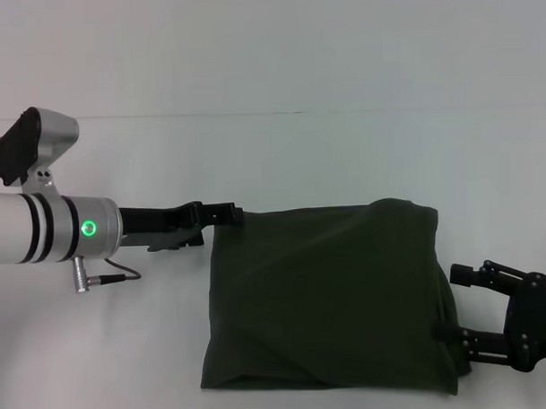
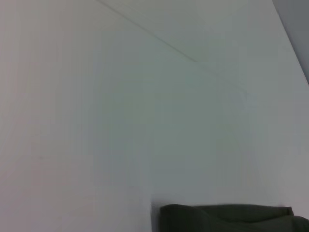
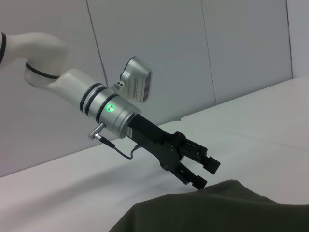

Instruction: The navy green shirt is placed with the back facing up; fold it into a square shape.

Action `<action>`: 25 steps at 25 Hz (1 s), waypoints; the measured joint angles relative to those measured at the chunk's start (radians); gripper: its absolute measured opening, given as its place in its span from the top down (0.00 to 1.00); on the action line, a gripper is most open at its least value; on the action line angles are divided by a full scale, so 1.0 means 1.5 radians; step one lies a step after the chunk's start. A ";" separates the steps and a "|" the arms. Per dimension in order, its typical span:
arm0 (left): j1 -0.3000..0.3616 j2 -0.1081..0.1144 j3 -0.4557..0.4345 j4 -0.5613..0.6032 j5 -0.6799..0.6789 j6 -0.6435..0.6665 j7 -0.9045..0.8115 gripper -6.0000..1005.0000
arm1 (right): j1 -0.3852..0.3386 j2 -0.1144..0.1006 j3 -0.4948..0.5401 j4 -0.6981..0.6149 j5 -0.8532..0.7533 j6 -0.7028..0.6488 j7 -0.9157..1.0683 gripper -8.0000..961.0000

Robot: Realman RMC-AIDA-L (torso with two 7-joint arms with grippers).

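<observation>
Folded into a rough square, the navy green shirt (image 1: 325,292) lies on the white desk (image 1: 271,160) between both hands, no lettering showing. Left hand (image 3: 202,173) hovers at its far corner, fingers parted, gripping nothing. Right hand (image 1: 465,303) sits open against the opposite edge. Pale panelled wall behind

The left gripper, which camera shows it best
The right wrist view: the left gripper shows side-on, fingers open, just above the navy green shirt. The head view shows it side-on at the shirt's far corner. The left wrist view shows none of it.
</observation>
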State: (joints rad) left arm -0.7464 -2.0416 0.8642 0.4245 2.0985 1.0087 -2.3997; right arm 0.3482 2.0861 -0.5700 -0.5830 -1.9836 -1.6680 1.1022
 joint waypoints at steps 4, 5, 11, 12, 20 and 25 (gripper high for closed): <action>0.000 -0.011 0.000 0.002 0.000 -0.022 0.008 0.07 | 0.000 0.000 -0.001 0.000 0.000 -0.001 0.000 0.06; 0.000 -0.013 0.000 0.002 0.000 -0.026 0.010 0.07 | 0.000 0.000 -0.001 0.001 0.000 -0.002 0.000 0.06; -0.007 -0.025 0.002 0.002 0.000 -0.042 0.023 0.07 | 0.000 0.000 -0.007 0.001 0.000 -0.004 0.004 0.06; -0.008 -0.026 0.002 0.002 0.000 -0.042 0.025 0.07 | 0.000 0.000 -0.007 0.001 0.000 -0.004 0.004 0.06; -0.010 -0.032 0.014 0.000 0.000 -0.046 0.030 0.08 | 0.002 0.000 -0.008 0.001 -0.001 -0.007 0.005 0.06; -0.012 -0.033 0.037 0.003 0.000 -0.047 0.030 0.08 | 0.003 0.000 -0.008 0.001 -0.001 -0.010 0.006 0.06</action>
State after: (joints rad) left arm -0.7637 -2.0917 0.9198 0.4284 2.0985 0.9386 -2.3542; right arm 0.3523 2.0862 -0.5817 -0.5814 -1.9850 -1.6825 1.1106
